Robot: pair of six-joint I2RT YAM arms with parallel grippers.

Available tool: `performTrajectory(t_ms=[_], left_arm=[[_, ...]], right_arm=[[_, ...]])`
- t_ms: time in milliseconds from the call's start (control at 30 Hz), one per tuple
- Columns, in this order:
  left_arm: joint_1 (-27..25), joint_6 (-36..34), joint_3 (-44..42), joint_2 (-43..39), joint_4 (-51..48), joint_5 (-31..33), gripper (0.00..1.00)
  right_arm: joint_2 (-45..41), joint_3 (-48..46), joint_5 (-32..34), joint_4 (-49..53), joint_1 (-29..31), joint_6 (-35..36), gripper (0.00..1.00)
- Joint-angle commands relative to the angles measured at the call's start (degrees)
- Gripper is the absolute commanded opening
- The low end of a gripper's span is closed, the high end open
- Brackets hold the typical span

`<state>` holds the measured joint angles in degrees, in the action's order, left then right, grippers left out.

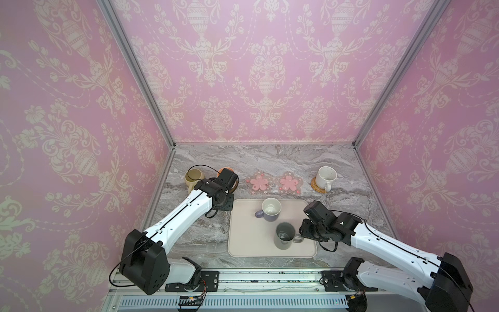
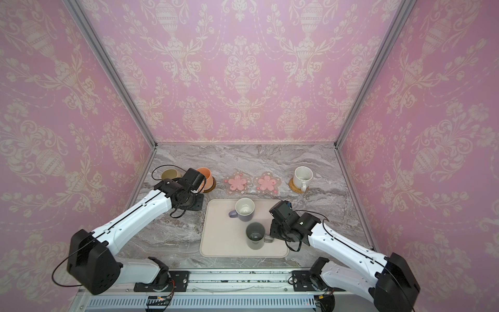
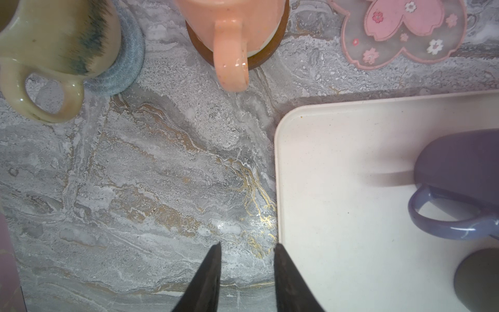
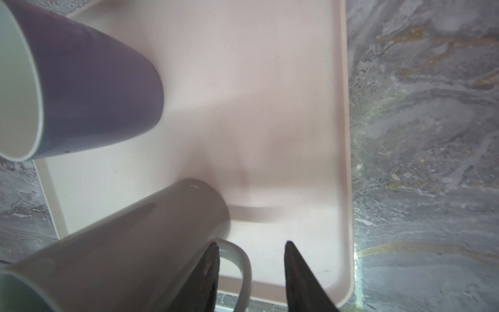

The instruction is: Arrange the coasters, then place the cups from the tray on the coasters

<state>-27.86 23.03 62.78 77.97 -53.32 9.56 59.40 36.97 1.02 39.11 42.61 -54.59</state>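
On the bench (image 1: 270,162), the cream tray (image 1: 243,243) carries the lavender mug (image 1: 270,209) and the tall dark grey mug (image 1: 285,236), both upright. Behind the tray stands a row: olive-yellow mug (image 1: 193,177) on the blue-grey woven coaster (image 3: 127,62), peach mug (image 2: 204,177) on the dark brown disc coaster (image 3: 259,59), a pink flower coaster (image 1: 259,182), a second pink flower coaster (image 1: 289,182), both uncovered, and the white speckled mug (image 1: 325,177) on the tan rattan coaster (image 1: 316,187). The left pincer (image 3: 247,245) hovers over bare bench beside the tray corner, partly open, holding nothing. The right pincer (image 4: 251,242) is partly open; the grey mug's handle lies in its gap, unclamped.
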Motion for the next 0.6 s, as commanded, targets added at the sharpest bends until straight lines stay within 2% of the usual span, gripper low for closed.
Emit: performTrajectory(t_ms=[0,567], left_arm=[[-0.6,1.3,0.3,-1.3,-1.1,0.2,0.36],[-1.1,1.8,-0.3,-1.9,-1.1,0.3,0.36]], right_arm=[[-1.4,-0.9,-0.8,1.2,1.0,-1.8,0.42],[0.6,0.2,-2.1,-0.7,5.8,-3.1,0.41]])
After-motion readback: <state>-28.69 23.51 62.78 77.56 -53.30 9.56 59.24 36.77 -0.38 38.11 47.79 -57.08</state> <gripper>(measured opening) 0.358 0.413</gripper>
